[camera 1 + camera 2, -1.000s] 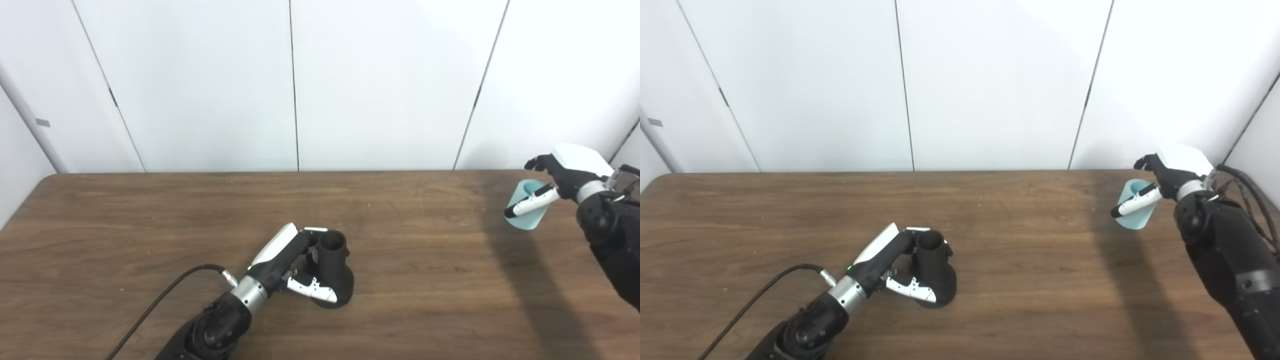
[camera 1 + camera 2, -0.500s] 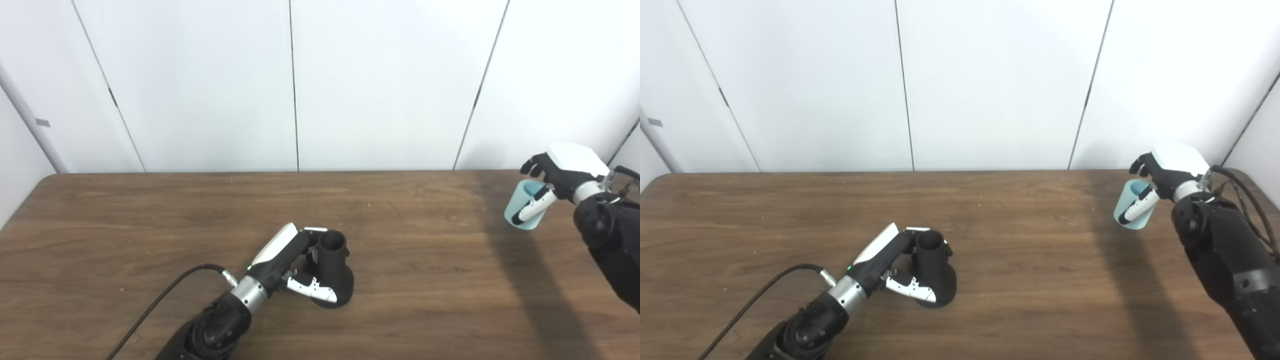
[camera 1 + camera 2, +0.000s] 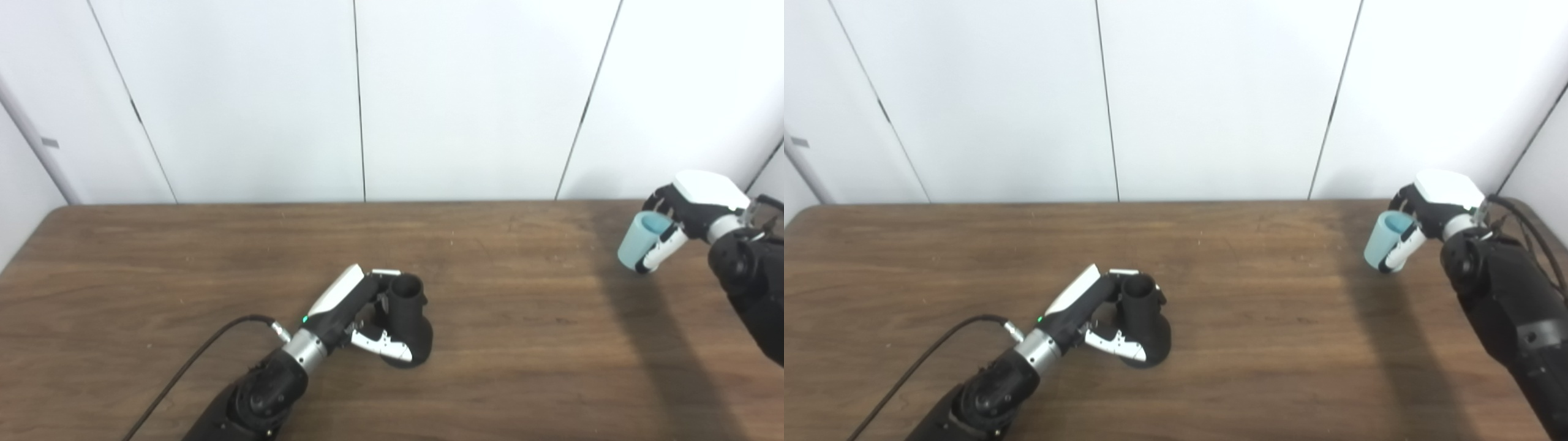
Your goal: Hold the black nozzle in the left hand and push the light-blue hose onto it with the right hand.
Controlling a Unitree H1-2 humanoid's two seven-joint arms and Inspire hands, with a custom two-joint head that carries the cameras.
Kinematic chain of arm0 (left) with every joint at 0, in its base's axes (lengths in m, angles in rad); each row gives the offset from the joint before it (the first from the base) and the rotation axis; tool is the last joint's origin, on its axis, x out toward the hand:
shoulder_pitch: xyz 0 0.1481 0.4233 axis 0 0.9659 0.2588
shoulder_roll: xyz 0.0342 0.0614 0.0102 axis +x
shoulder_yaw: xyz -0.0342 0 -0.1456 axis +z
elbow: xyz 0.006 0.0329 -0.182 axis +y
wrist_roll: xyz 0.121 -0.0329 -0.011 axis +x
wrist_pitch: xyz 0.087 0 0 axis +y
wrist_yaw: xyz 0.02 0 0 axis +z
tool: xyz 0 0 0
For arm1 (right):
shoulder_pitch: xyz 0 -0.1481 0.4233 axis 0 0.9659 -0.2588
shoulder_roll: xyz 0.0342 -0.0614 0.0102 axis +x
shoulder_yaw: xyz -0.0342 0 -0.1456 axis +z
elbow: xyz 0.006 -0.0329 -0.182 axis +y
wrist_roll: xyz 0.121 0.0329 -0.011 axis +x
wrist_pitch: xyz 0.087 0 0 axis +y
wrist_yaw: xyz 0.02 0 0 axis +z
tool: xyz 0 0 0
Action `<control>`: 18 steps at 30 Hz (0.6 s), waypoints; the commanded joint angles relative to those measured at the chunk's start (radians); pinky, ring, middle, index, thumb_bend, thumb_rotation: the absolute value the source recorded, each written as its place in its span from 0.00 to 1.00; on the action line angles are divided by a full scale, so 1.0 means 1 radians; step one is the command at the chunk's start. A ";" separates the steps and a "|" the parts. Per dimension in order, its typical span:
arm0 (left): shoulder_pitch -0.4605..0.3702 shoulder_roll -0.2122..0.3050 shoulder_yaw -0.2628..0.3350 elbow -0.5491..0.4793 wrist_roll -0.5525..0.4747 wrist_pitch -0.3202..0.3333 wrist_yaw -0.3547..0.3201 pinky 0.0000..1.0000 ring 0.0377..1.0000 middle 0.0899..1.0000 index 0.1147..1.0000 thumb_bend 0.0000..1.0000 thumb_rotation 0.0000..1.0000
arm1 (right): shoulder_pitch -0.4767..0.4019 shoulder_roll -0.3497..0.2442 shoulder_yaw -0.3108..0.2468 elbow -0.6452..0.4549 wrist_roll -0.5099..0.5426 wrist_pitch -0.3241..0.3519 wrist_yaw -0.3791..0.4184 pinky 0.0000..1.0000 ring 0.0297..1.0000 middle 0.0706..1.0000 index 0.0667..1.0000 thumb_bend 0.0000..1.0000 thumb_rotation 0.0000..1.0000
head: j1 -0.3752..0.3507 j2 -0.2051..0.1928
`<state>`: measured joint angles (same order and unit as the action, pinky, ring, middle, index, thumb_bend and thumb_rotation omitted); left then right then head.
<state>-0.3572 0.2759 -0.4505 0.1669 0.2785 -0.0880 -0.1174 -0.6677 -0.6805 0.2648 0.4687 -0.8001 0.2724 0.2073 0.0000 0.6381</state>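
Right robot hand (image 3: 686,211) around standing hose; left robot hand (image 3: 361,312) grips nozzle (image 3: 407,318) on wooden table (image 3: 520,343).

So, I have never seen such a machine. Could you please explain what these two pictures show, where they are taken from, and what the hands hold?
Both pictures come from two cameras side by side on a humanoid robot's head, looking down at a brown table. So they show one scene from slightly different places. The two dark arms entering from below are the robot's own. Its left hand has its fingers closed around a black nozzle, which stands on the table with its opening upward. Its right hand, far to the right, has its part-open fingers around a short light-blue hose still standing on the table. The two parts are still far apart. Behind is a white panelled wall.
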 commanded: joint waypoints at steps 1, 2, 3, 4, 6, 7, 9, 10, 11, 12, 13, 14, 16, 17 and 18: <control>0.080 0.045 -0.031 0.073 0.077 0.100 -0.075 0.30 0.36 0.43 0.41 0.53 0.00 | -0.058 -0.037 -0.008 -0.019 -0.006 0.004 -0.005 0.56 0.64 0.66 0.66 0.98 0.19 | 0.000 0.001; 0.080 0.045 -0.030 0.073 0.077 0.099 -0.075 0.30 0.36 0.43 0.41 0.53 0.00 | -0.058 -0.038 -0.007 -0.019 -0.006 0.003 -0.006 0.56 0.64 0.66 0.66 0.98 0.19 | 0.000 0.001; 0.080 0.045 -0.030 0.073 0.076 0.099 -0.075 0.30 0.36 0.43 0.41 0.53 0.00 | -0.058 -0.038 -0.007 -0.019 -0.007 0.003 -0.006 0.56 0.64 0.66 0.66 0.98 0.19 | 0.000 0.001; 0.081 0.045 -0.030 0.073 0.076 0.099 -0.074 0.30 0.36 0.43 0.41 0.53 0.00 | -0.059 -0.039 -0.007 -0.018 -0.006 0.000 -0.007 0.56 0.64 0.66 0.66 0.98 0.19 | 0.000 0.003; 0.081 0.044 -0.030 0.074 0.076 0.098 -0.073 0.30 0.35 0.43 0.42 0.53 0.00 | -0.059 -0.041 -0.007 -0.018 -0.006 -0.005 -0.010 0.56 0.64 0.66 0.66 0.98 0.19 | 0.001 0.003; 0.081 0.044 -0.030 0.075 0.077 0.097 -0.073 0.30 0.35 0.43 0.42 0.53 0.00 | -0.059 -0.042 -0.007 -0.017 -0.006 -0.008 -0.012 0.56 0.64 0.66 0.65 0.98 0.19 | 0.001 0.003; 0.080 0.043 -0.030 0.079 0.077 0.094 -0.071 0.30 0.35 0.43 0.42 0.53 0.00 | -0.058 -0.044 -0.005 -0.017 -0.009 -0.024 -0.025 0.51 0.57 0.60 0.64 0.95 0.19 | 0.002 0.004; 0.080 0.043 -0.031 0.080 0.078 0.094 -0.071 0.30 0.35 0.43 0.42 0.53 0.00 | -0.057 -0.045 -0.005 -0.019 -0.011 -0.030 -0.031 0.50 0.56 0.59 0.63 0.95 0.19 | 0.003 0.004; 0.079 0.042 -0.031 0.081 0.078 0.096 -0.072 0.30 0.35 0.43 0.42 0.53 0.00 | -0.055 -0.046 -0.004 -0.022 -0.013 -0.040 -0.041 0.49 0.54 0.57 0.63 0.94 0.19 | 0.003 0.004; 0.079 0.042 -0.031 0.081 0.078 0.097 -0.072 0.30 0.35 0.43 0.42 0.53 0.00 | -0.054 -0.046 -0.003 -0.025 -0.014 -0.047 -0.048 0.45 0.50 0.53 0.61 0.91 0.19 | 0.003 0.004; 0.080 0.042 -0.031 0.079 0.078 0.098 -0.073 0.30 0.35 0.43 0.42 0.53 0.00 | -0.051 -0.046 -0.004 -0.027 -0.014 -0.061 -0.063 0.43 0.47 0.50 0.60 0.90 0.19 | 0.005 0.004; 0.080 0.042 -0.031 0.077 0.078 0.099 -0.073 0.30 0.35 0.43 0.42 0.53 0.00 | -0.048 -0.046 -0.005 -0.028 -0.013 -0.071 -0.073 0.39 0.42 0.47 0.58 0.88 0.19 | 0.005 0.004; 0.080 0.042 -0.031 0.075 0.078 0.104 -0.075 0.30 0.35 0.43 0.42 0.53 0.00 | -0.044 -0.044 -0.012 -0.024 -0.005 -0.106 -0.108 0.35 0.38 0.44 0.57 0.86 0.19 | 0.006 0.005; 0.080 0.042 -0.032 0.076 0.078 0.105 -0.075 0.30 0.36 0.43 0.42 0.53 0.00 | -0.043 -0.043 -0.017 -0.019 0.001 -0.127 -0.128 0.34 0.38 0.43 0.56 0.83 0.20 | 0.006 0.005; 0.080 0.042 -0.032 0.077 0.078 0.105 -0.076 0.30 0.36 0.43 0.41 0.53 0.00 | -0.042 -0.041 -0.021 -0.013 0.007 -0.149 -0.149 0.34 0.39 0.43 0.55 0.82 0.21 | 0.006 0.005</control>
<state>-0.3570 0.2759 -0.4503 0.1670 0.2785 -0.0880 -0.1177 -0.6663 -0.6843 0.2658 0.4699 -0.7982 0.1622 0.1150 0.0046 0.6427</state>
